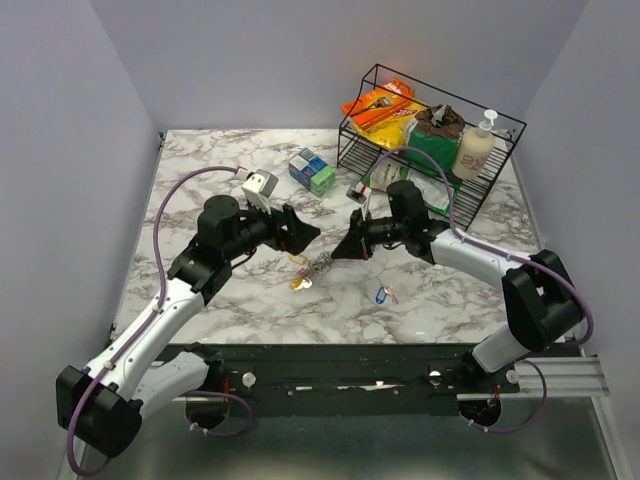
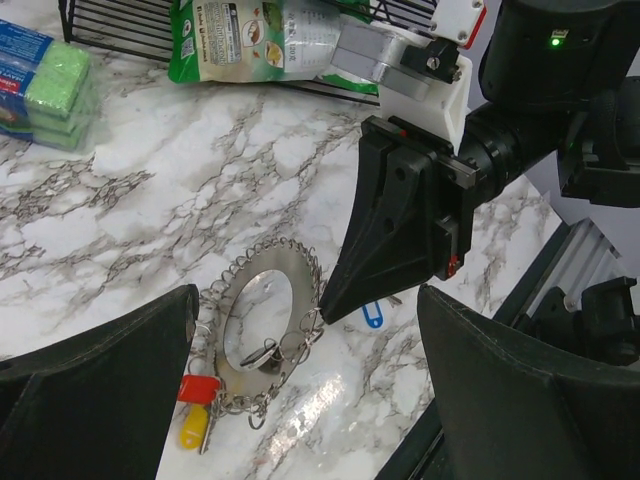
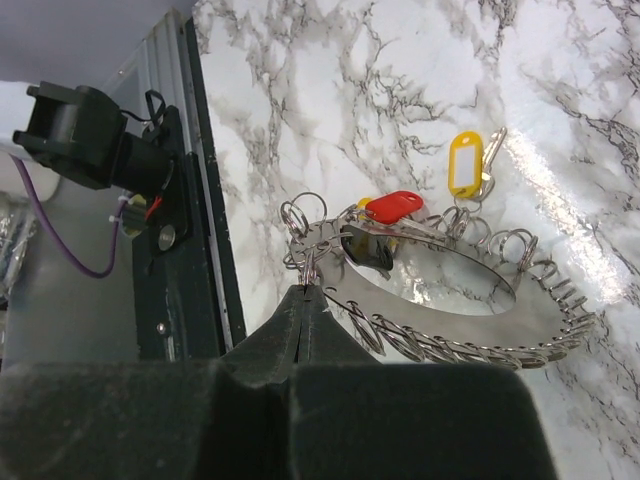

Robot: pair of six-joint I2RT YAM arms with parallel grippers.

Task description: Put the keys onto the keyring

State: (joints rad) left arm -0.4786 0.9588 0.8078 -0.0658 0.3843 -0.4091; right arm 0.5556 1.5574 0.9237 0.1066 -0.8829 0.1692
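The keyring (image 3: 470, 325) is held up off the bench (image 1: 440, 300) between the arms. The red key (image 3: 395, 207), yellow key (image 3: 465, 163) and black key (image 3: 368, 250) appear already threaded on its coils. The blue key (image 1: 380, 295) lies apart, not yet fitted. The right gripper (image 3: 303, 292) has its jaws pressed together at the ring's edge. The left gripper (image 1: 303, 233) hovers close by with its jaws spread wide.

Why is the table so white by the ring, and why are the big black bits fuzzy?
Left wrist: light glares off the table by the keyring; the left gripper's fingers sit too near the lens, so blurred. Right wrist: same glare streak; the right gripper's fingers look dark and soft.
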